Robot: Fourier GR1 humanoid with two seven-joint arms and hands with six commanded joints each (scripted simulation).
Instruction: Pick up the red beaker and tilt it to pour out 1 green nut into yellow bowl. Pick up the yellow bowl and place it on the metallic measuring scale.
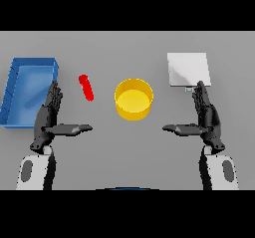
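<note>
- Both my hands are open right now, fingers straight and pointing away from me, thumbs sticking inward. Nothing held in either.
- Left hand (50, 113) sits just this side of the beaker (86, 87), not touching it. My guess is it's parked there because it's the closest one for the grab.
- Right hand (205, 115) hangs just below the scale (188, 69), fingertips near its front edge. Looks like a sensible spot for the later bowl move, though that's only my read.
- The beaker is red, slim, and tilted in this view, left of the bowl (133, 99) and well clear of it. Can't see any green nut from here, too small or hidden inside.
- The bowl is yellow, upright, empty as far as I can tell, right in the middle between my hands on the table (129, 147).
- The scale is a pale square plate to the right and farther back, nothing on it.
- There's also a blue tray (14, 90) off to the far left, beside my left hand.
- Count: one beaker, one bowl, one scale, one tray, two hands. No step looks started yet.
</note>
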